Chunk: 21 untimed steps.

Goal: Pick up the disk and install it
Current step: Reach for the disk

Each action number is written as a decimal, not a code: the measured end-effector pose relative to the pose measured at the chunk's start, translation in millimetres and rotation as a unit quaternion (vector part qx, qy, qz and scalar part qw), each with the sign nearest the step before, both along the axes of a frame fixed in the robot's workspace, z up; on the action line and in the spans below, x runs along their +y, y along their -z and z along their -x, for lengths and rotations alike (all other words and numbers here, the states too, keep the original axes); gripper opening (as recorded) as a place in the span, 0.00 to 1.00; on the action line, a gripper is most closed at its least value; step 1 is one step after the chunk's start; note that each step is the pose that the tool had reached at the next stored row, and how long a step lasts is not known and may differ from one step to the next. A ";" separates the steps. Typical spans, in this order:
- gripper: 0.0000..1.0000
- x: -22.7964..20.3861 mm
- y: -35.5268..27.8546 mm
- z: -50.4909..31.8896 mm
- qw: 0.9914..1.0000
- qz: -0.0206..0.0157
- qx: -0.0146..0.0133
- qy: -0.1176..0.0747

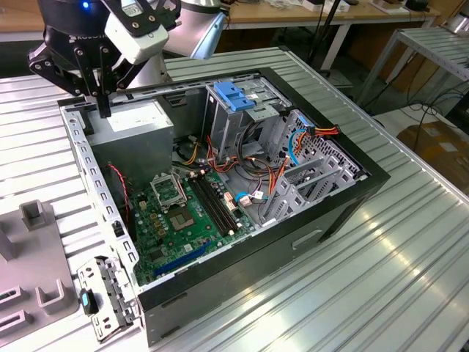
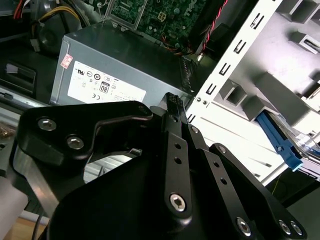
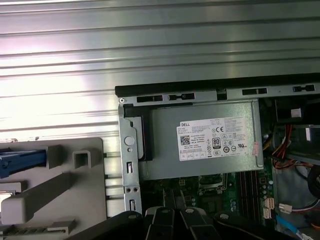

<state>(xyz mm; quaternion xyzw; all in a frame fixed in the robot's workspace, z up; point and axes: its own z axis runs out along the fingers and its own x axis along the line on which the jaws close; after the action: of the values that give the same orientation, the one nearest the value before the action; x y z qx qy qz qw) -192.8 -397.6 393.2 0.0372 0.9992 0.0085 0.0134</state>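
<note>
The disk (image 3: 22, 156) lies in a grey holder beside the computer case; its blue side rail and a strip of silver metal show at the frame's edge in the first wrist view. The same blue rail of the disk (image 2: 278, 137) shows in the second wrist view, past the case's white metal wall. My gripper (image 1: 102, 108) hangs over the case's corner on the exterior view's left, above the power-supply box (image 1: 133, 122). Its black fingers (image 2: 172, 102) are pressed together with nothing between them, some way from the disk.
The open case (image 1: 344, 205) sits on a ribbed metal table (image 1: 410, 264). Inside are the motherboard (image 1: 179, 220), loose cables and a grey drive cage with a blue latch (image 1: 234, 95). The grey holder (image 1: 33, 257) stands off the case on the exterior view's left.
</note>
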 end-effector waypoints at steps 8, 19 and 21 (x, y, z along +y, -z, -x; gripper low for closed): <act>0.11 1.2 1.0 21.8 1.000 0.000 0.002 0.000; 0.11 1.5 3.0 44.1 1.000 0.000 0.009 0.000; 0.11 1.5 3.6 47.9 1.000 0.000 0.010 0.000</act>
<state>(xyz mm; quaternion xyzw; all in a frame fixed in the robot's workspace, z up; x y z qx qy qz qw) -240.7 -396.1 389.6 0.0371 0.9993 0.0081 0.0032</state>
